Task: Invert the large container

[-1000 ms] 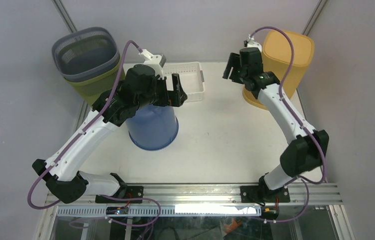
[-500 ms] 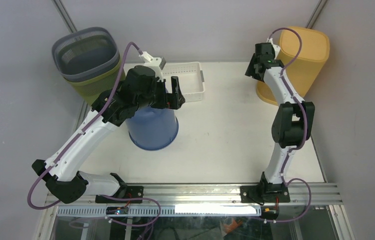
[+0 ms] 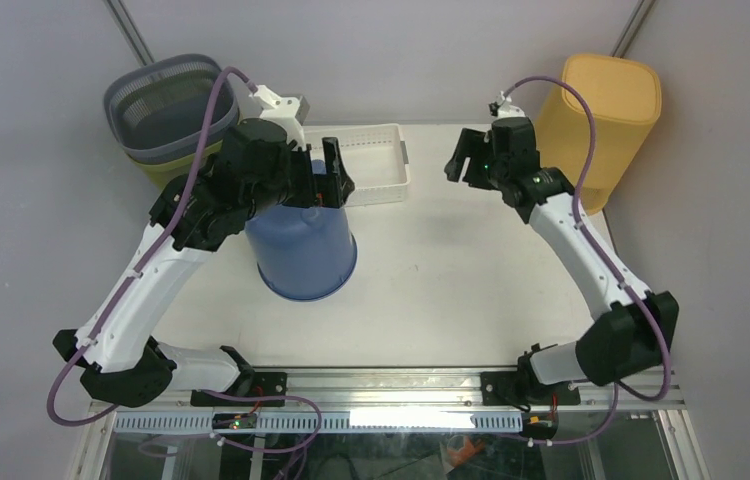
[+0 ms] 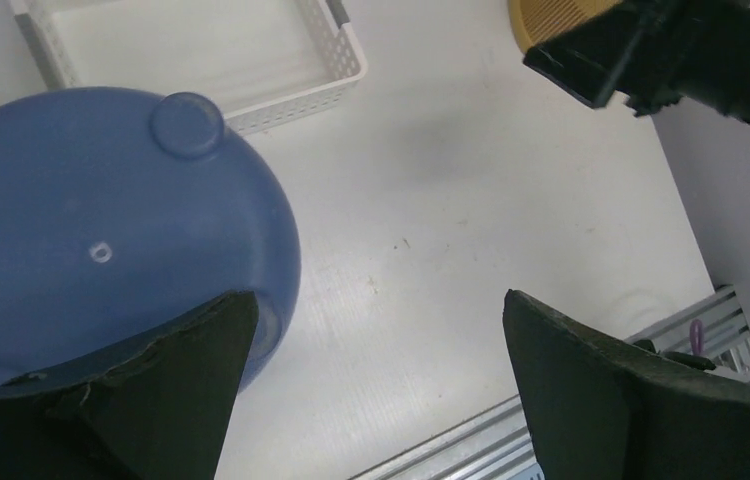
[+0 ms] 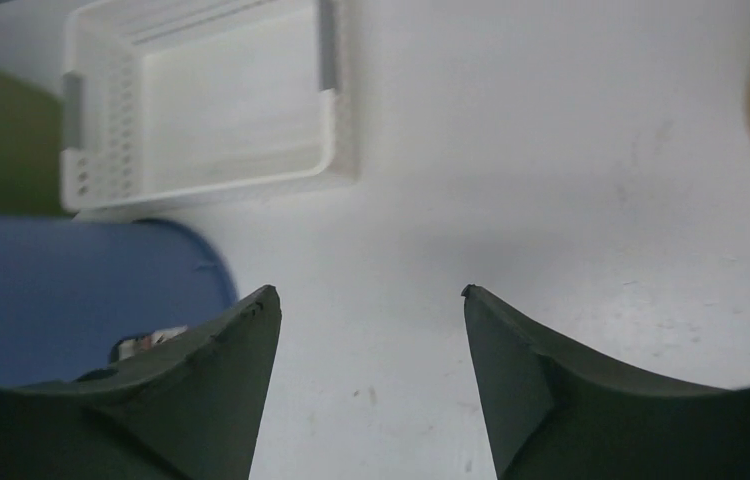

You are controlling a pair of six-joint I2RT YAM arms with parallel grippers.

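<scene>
The yellow bin (image 3: 606,110) is standing bottom-up at the table's (image 3: 451,290) far right corner, so the flip looks done and the step in hand seems to be clearing away from it. The right gripper (image 3: 461,158) is hanging near the bin, apart from it, jaws partly spread and holding nothing. The left gripper (image 3: 336,180) is hovering wide open and empty over a blue tub (image 3: 303,250), also bottom-up, near the left edge. Next, the right arm needs to draw back without nudging the bin.
</scene>
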